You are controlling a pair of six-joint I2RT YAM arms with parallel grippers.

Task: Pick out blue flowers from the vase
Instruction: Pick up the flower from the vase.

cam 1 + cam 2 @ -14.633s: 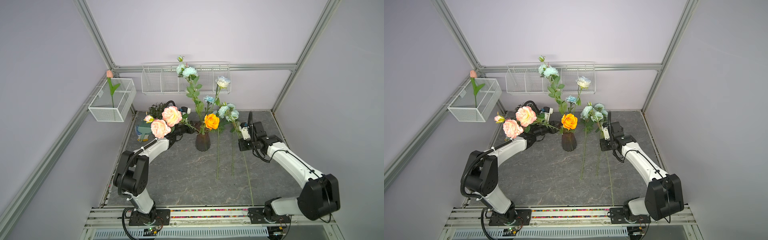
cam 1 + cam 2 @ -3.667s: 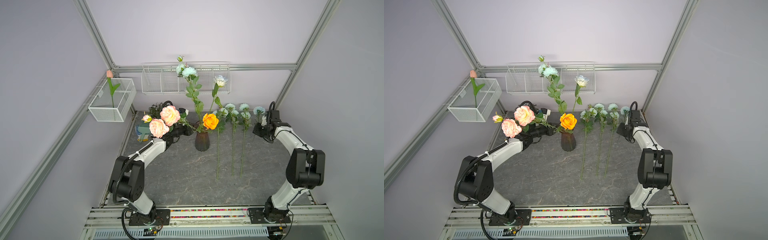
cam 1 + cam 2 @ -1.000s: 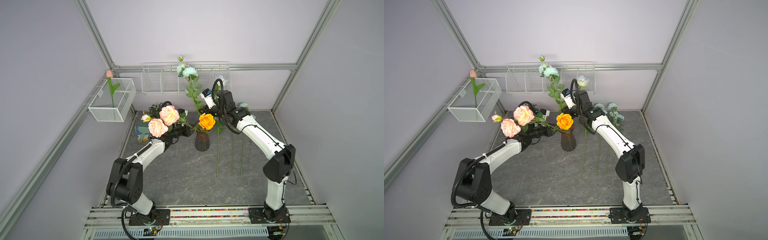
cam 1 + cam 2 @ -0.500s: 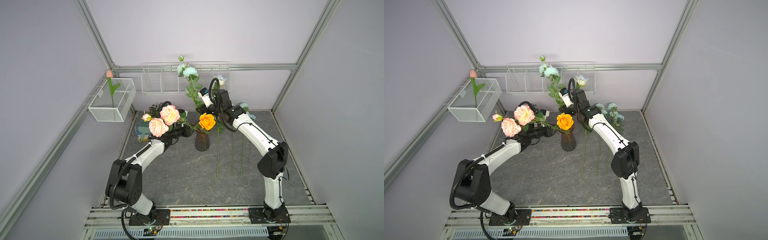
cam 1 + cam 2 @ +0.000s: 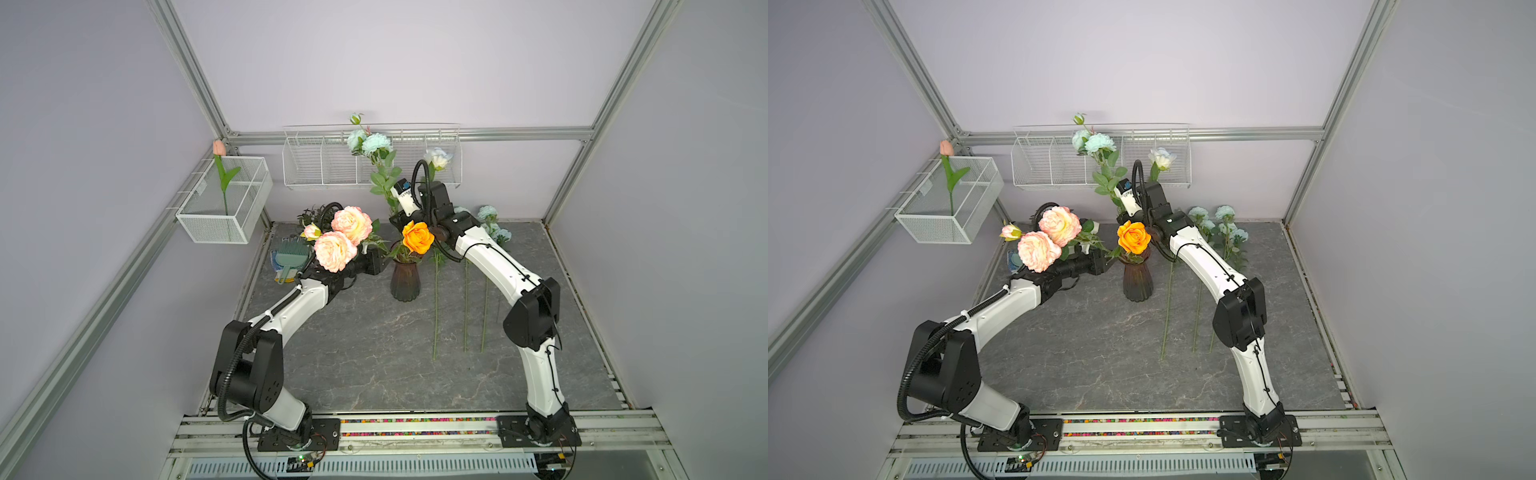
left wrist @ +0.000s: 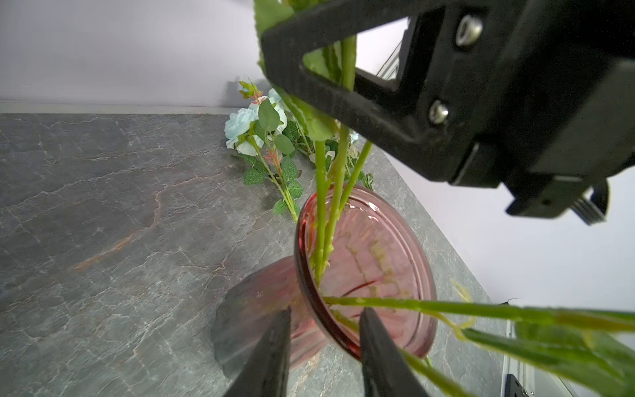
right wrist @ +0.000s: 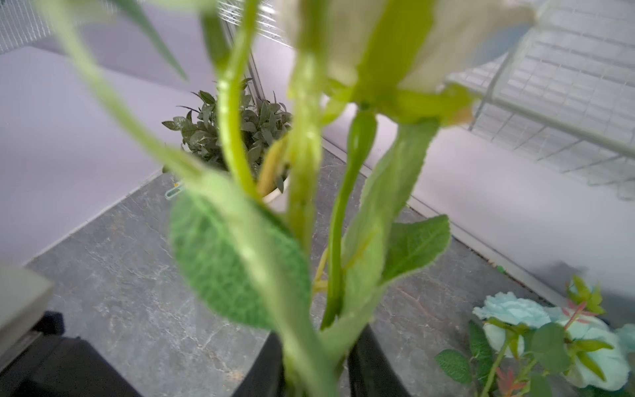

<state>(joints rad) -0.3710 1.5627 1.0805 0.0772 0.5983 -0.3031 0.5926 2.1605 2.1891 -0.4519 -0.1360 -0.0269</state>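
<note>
Mid-frame, the left gripper (image 6: 326, 311) pinches the vase (image 5: 405, 282) rim and the right gripper (image 7: 318, 343) clamps a blue flowers (image 5: 376, 143) stem; extraction likely needs a straight upward lift.

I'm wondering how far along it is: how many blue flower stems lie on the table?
3, side by side on the table right of the vase: nearest stem, middle stem, farthest stem. The right arm crosses some of them, so another may be hidden.

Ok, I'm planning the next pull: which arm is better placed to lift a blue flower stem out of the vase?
Right. The right gripper is closed around a blue flower stem just above the vase, while the left gripper pinches the vase rim, steadying it.
</note>
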